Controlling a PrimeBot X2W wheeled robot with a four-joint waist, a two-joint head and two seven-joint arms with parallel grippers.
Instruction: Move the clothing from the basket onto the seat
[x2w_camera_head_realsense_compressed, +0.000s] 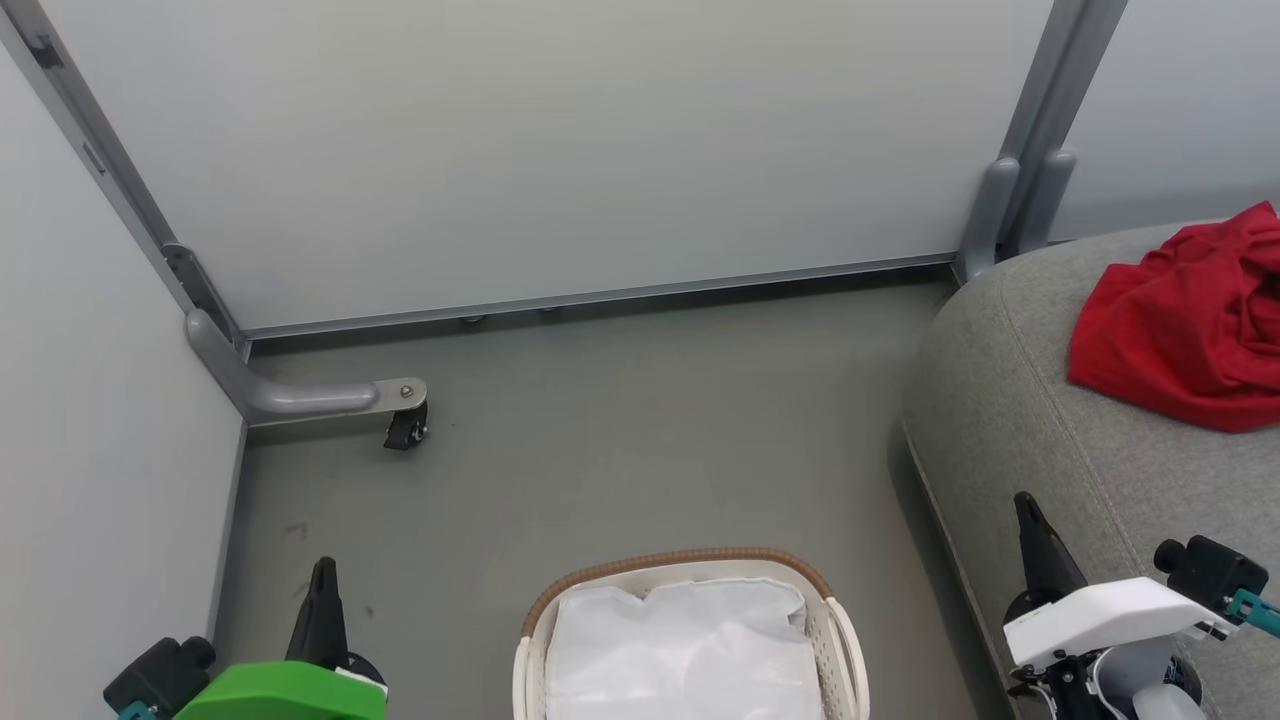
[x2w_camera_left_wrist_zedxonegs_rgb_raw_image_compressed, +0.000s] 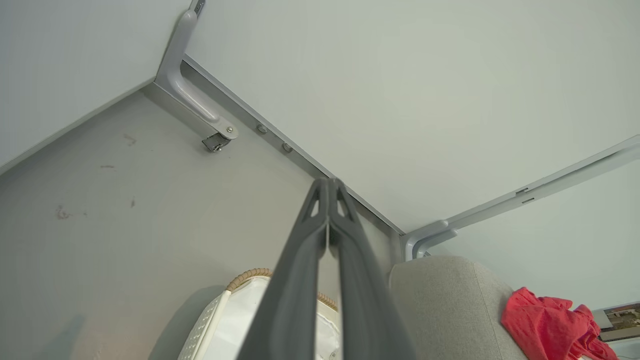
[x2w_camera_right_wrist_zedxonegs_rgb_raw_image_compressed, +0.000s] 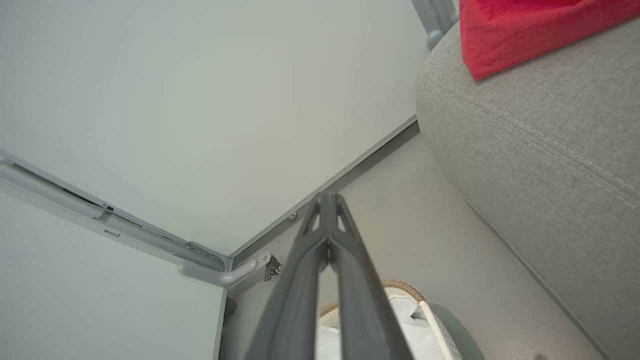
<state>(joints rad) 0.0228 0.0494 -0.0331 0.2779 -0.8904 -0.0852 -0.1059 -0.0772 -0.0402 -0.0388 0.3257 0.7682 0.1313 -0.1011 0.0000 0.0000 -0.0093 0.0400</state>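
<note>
The red clothing (x2w_camera_head_realsense_compressed: 1185, 320) lies crumpled on the grey seat (x2w_camera_head_realsense_compressed: 1010, 420) at the right; it shows also in the left wrist view (x2w_camera_left_wrist_zedxonegs_rgb_raw_image_compressed: 550, 332) and the right wrist view (x2w_camera_right_wrist_zedxonegs_rgb_raw_image_compressed: 525, 30). The white basket (x2w_camera_head_realsense_compressed: 675, 565) with its brown rim stands on the floor at the bottom middle, holding a white cloth liner (x2w_camera_head_realsense_compressed: 690, 650). My left gripper (x2w_camera_head_realsense_compressed: 323, 575) is shut and empty at the lower left, left of the basket. Over the front of the seat, at the lower right, my right gripper (x2w_camera_head_realsense_compressed: 1024, 505) is shut and empty. Both wrist views show the fingers pressed together (x2w_camera_left_wrist_zedxonegs_rgb_raw_image_compressed: 328, 187) (x2w_camera_right_wrist_zedxonegs_rgb_raw_image_compressed: 327, 200).
Pale partition panels close off the back and left. A grey metal foot with a castor (x2w_camera_head_realsense_compressed: 405, 425) sticks out over the floor at the back left. Grey floor (x2w_camera_head_realsense_compressed: 650, 430) lies open between the panels, basket and seat.
</note>
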